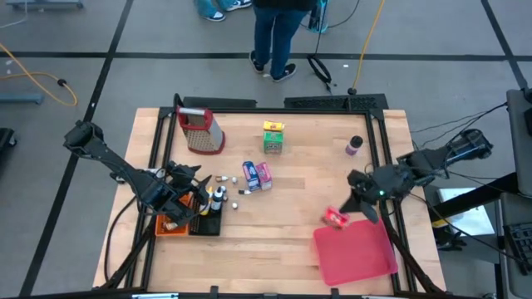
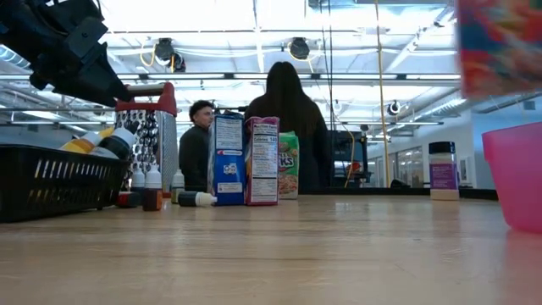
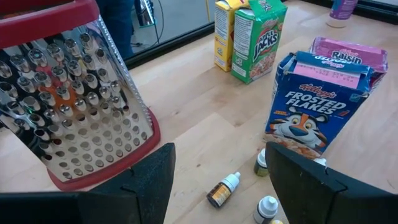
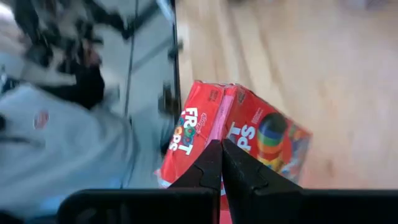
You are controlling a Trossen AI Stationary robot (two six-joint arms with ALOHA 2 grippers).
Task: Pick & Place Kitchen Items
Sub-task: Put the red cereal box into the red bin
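Red Froot Loops carton (image 4: pixel 239 134): small cardboard box, glossy print, held up in the air nr the back edge of the pink bin (image 1: pixel 356 253). Right gripper (image 4: pixel 222 163) held it, pinched at the fingertips.

Blue Frosted Flakes carton (image 3: pixel 313 121) & pink Raisin Bran carton (image 3: pixel 349 53): upright, side by side, touching, mid-table. Green-yellow Apple Jacks carton (image 3: pixel 258 38) stood behind them, apart, nr the back rail.

Little bottles (image 3: pixel 223 190): plastic, white caps, some lying on the wood just beside the blue carton; more stood in a row by the black basket (image 2: pixel 51 182).

Black basket: slotted plastic, front-left, a yellow bottle & others inside. Left gripper (image 1: pixel 184 193) hovered above it, fingers spread wide, empty.

Metal grater (image 3: pixel 68 99): perforated steel, red top & red base rim, back-left of the bottles, well clear of the cartons.

Purple-labelled shaker (image 1: pixel 354 145): back-right, alone.

Table (image 1: pixel 283 216): pale wood planks, black frame. Two persons stood beyond the far edge.
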